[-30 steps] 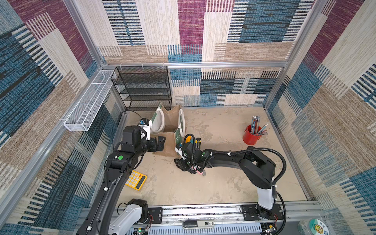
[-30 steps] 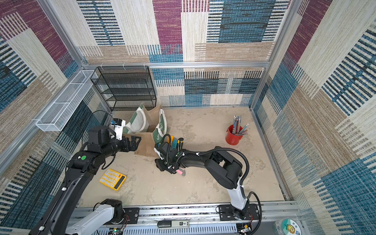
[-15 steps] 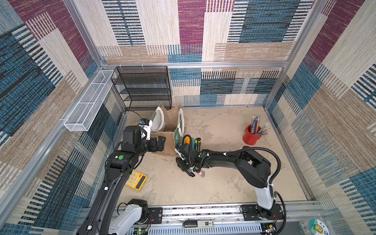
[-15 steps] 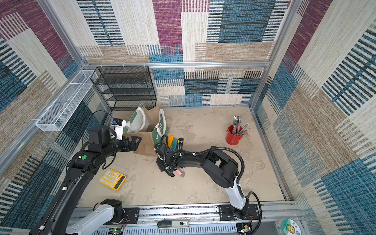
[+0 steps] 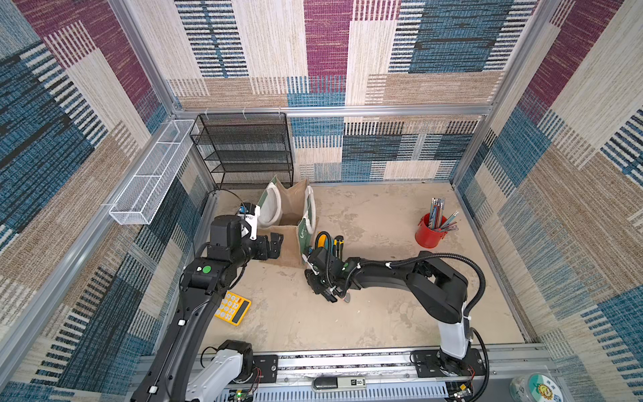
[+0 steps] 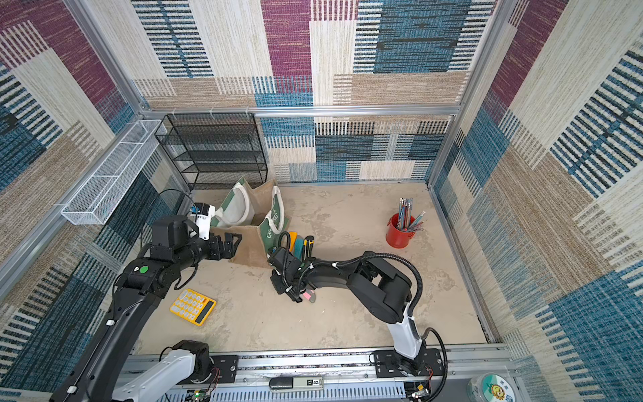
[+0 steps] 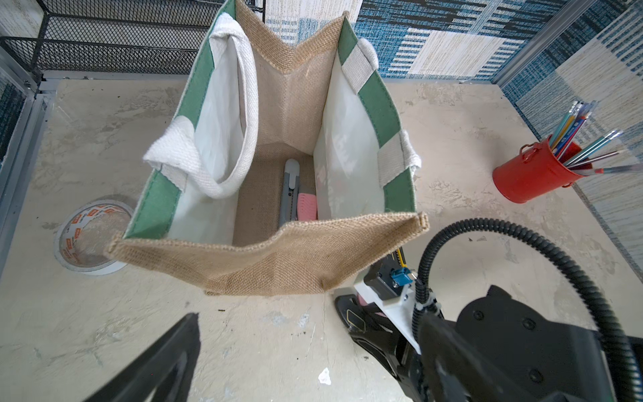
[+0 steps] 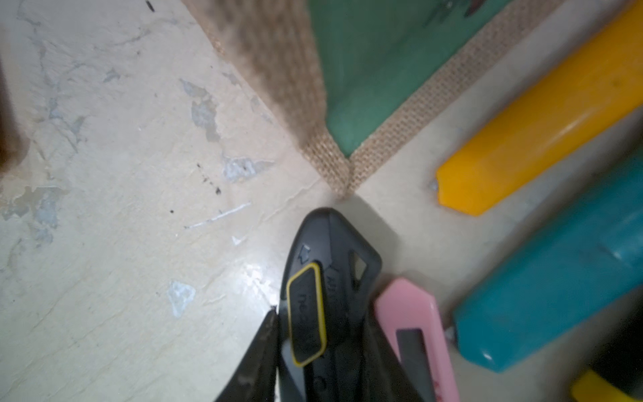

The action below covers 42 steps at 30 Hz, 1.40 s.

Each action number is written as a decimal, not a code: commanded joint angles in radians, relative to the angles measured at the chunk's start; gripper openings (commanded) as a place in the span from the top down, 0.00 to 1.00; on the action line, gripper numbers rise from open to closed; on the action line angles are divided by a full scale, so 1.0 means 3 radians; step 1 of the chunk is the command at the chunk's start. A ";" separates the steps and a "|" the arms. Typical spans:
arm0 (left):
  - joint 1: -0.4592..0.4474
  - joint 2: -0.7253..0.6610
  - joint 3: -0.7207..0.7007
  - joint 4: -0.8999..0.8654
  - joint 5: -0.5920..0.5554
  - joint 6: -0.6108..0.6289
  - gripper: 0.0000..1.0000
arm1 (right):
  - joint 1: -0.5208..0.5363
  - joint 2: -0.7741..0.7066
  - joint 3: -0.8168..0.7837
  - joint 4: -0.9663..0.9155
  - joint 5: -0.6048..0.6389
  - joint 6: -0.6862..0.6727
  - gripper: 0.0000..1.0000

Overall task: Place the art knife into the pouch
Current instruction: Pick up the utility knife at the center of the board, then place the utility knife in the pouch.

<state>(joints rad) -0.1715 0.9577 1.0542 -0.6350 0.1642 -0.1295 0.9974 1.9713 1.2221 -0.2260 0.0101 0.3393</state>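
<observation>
The pouch [image 5: 290, 222] stands open at the back left in both top views, tan burlap with green panels and white handles. In the left wrist view a grey knife [image 7: 290, 188] and a pink one [image 7: 307, 206] lie on the pouch [image 7: 278, 257] floor. My right gripper [image 8: 322, 315] is low over the table by the pouch's front corner, shut on a black art knife [image 8: 328, 275] with a yellow-rimmed button. A pink knife [image 8: 414, 327] lies right beside it. My left gripper [image 5: 275, 245] hangs open at the pouch's left front wall, holding nothing.
Yellow [image 8: 542, 115] and teal [image 8: 556, 285] tools lie beside the pouch, close to my right gripper [image 6: 295, 294]. A red pen cup [image 5: 429, 234] stands at the right. A yellow calculator [image 5: 233, 308], a tape roll [image 7: 90, 236], a black mesh shelf [image 5: 247, 149] and a white wire basket [image 5: 153, 174] are at the left.
My right gripper's jaws have narrowed onto the black art knife, and that arm's elbow shifted slightly left. The left arm has not moved.
</observation>
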 commanded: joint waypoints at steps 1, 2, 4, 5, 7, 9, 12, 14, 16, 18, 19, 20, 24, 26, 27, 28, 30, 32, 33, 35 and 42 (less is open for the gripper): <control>0.0004 0.0005 -0.0003 0.0070 0.0030 -0.0008 0.01 | -0.0001 -0.0101 -0.0037 -0.0067 0.0116 0.0123 0.79; 0.0004 0.0004 -0.0003 0.0075 0.0030 -0.0009 0.01 | -0.0001 -0.0112 -0.0039 -0.0078 0.0168 0.0134 0.79; 0.0004 0.0007 0.0002 0.0073 0.0035 -0.0013 0.01 | -0.0001 -0.0138 -0.0044 -0.0119 0.0280 0.0169 0.79; 0.0004 0.0007 -0.0001 0.0081 0.0038 -0.0013 0.01 | -0.0001 -0.0153 -0.0053 -0.0121 0.0308 0.0186 0.80; 0.0004 -0.0002 -0.0009 0.0084 0.0046 -0.0013 0.01 | -0.0006 -0.0184 -0.0074 -0.0136 0.0376 0.0250 0.84; 0.0004 -0.0010 -0.0016 0.0083 0.0046 -0.0013 0.01 | -0.0006 -0.0211 -0.0086 -0.0152 0.0459 0.0324 0.85; 0.0003 -0.0020 -0.0018 0.0084 0.0051 -0.0012 0.01 | -0.0027 -0.0235 -0.0076 -0.0146 0.0483 0.0346 0.85; 0.0004 -0.0030 -0.0022 0.0076 0.0056 -0.0012 0.01 | -0.0047 -0.0232 -0.0026 -0.0157 0.0479 0.0374 0.85; 0.0004 -0.0047 -0.0026 0.0086 0.0050 -0.0013 0.01 | -0.0089 -0.0210 0.0068 -0.0182 0.0452 0.0412 0.86; 0.0003 -0.0048 -0.0019 0.0112 0.0060 -0.0028 0.01 | -0.0120 -0.0192 0.0163 -0.0211 0.0472 0.0418 0.87; 0.0006 -0.0034 -0.0009 0.0113 0.0075 -0.0028 0.01 | -0.0131 -0.0196 0.0199 -0.0222 0.0507 0.0421 0.87; 0.0004 -0.0028 -0.0003 0.0114 0.0081 -0.0028 0.01 | -0.0137 -0.0207 0.0218 -0.0224 0.0530 0.0431 0.87; 0.0004 -0.0029 -0.0019 0.0120 0.0090 -0.0021 0.01 | -0.0206 -0.0294 0.0187 -0.0157 0.0576 0.0463 0.88; 0.0009 -0.0034 -0.0031 0.0138 0.0104 -0.0004 0.01 | -0.0246 -0.0328 0.0182 -0.0166 0.0674 0.0484 0.89; 0.0009 -0.0040 -0.0041 0.0150 0.0110 0.0002 0.01 | -0.0275 -0.0347 0.0181 -0.0175 0.0711 0.0490 0.90; 0.0009 -0.0048 -0.0047 0.0164 0.0112 0.0002 0.01 | -0.0301 -0.0370 0.0177 -0.0172 0.0741 0.0490 0.90; 0.0009 -0.0042 -0.0047 0.0179 0.0122 0.0002 0.01 | -0.0336 -0.0432 0.0162 -0.0153 0.0827 0.0495 0.90; 0.0009 -0.0037 -0.0042 0.0182 0.0137 0.0007 0.01 | -0.0351 -0.0515 0.0133 -0.0133 0.0958 0.0490 0.91; 0.0014 -0.0042 -0.0042 0.0184 0.0138 0.0007 0.01 | -0.0354 -0.0556 0.0130 -0.0126 0.1025 0.0485 0.91; 0.0014 -0.0043 -0.0047 0.0182 0.0128 0.0012 0.01 | -0.0361 -0.0634 0.0130 -0.0131 0.1142 0.0489 0.91; 0.0019 -0.0057 -0.0057 0.0170 0.0087 0.0018 0.01 | -0.0369 -0.0947 0.0171 -0.0093 0.1253 0.0403 0.92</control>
<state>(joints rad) -0.1677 0.9447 1.0374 -0.6140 0.1890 -0.1287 0.8860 1.7180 1.2629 -0.3023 0.3477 0.4736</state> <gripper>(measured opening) 0.991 0.333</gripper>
